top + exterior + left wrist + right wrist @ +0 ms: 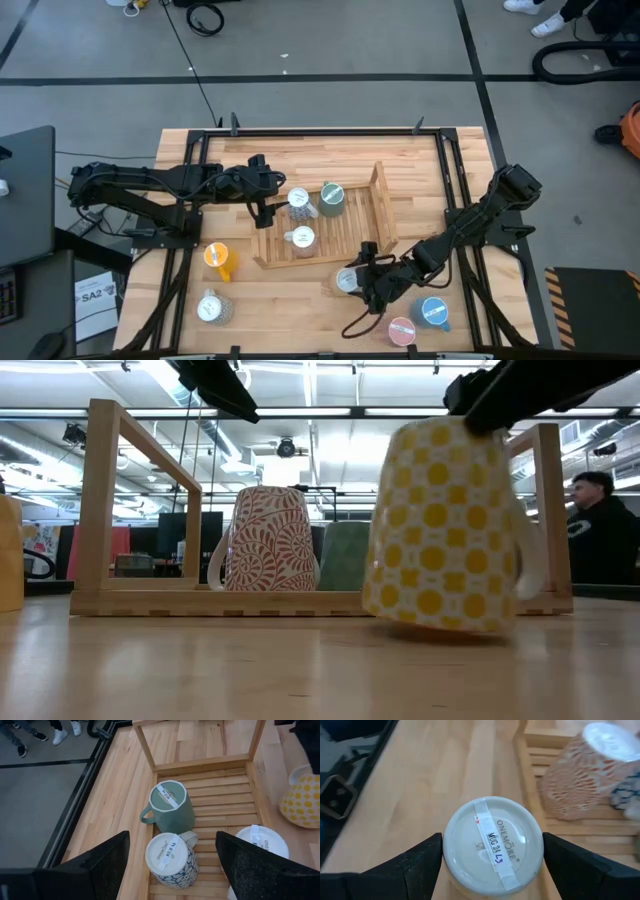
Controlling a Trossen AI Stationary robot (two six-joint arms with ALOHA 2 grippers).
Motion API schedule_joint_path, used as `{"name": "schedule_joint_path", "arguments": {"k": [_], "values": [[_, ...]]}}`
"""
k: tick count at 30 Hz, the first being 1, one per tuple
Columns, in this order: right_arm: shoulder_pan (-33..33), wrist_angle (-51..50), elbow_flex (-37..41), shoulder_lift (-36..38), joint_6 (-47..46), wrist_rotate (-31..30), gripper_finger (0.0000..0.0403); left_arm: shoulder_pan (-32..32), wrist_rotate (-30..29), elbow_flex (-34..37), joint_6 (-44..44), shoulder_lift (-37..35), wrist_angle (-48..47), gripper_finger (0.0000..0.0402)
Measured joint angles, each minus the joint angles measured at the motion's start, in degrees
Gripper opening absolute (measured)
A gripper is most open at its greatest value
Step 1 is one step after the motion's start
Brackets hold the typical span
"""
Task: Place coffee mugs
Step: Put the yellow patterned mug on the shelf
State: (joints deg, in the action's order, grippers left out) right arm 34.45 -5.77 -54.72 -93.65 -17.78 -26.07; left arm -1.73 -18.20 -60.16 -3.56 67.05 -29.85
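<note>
A yellow-dotted mug [347, 281] is upside down just off the near right corner of a wooden slatted rack [383, 215]. My right gripper [358, 278] is shut on it. On the rack stand three upturned mugs on their rims: blue-patterned [299, 198], green [331, 197] and red-patterned [301, 237]. My left gripper [172, 870] hovers open above the blue-patterned mug [171, 860], its fingers to either side and clear of it. My right gripper pinches the yellow-dotted mug between its two fingers [420, 865], on opposite sides of the wall just below the upturned base [492, 840]. It comes from above, slanting down. The mug [440, 525] is upside down and tilted, its rim near the table; whether it touches, I cannot tell.
Loose mugs stand on the table: orange [218, 257] and speckled grey [212, 308] at the near left, blue [434, 313] and pink [400, 330] at the near right. The rack's upright end frame [140, 510] rises on its sides. A person [600, 530] is beyond the table.
</note>
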Motion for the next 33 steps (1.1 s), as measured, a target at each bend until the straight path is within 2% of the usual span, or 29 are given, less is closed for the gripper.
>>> {"name": "schedule_joint_path", "arguments": {"k": [7, 25, 33], "values": [[-2.4, 1.3, 0.0, 0.0, -0.7, -3.2, 0.0324, 0.0, 0.0, 0.0, 0.0, 0.0, 0.0, 0.0302], [-6.5, 3.2, -0.1, 0.1, -0.5, -5.9, 0.0324, 0.0, 0.0, 0.0, 0.0, 0.0, 0.0, 0.0302], [-7.9, 0.9, -3.5, 0.1, 0.0, -7.4, 0.0324, 0.0, 0.0, 0.0, 0.0, 0.0, 0.0, 0.0302]]}}
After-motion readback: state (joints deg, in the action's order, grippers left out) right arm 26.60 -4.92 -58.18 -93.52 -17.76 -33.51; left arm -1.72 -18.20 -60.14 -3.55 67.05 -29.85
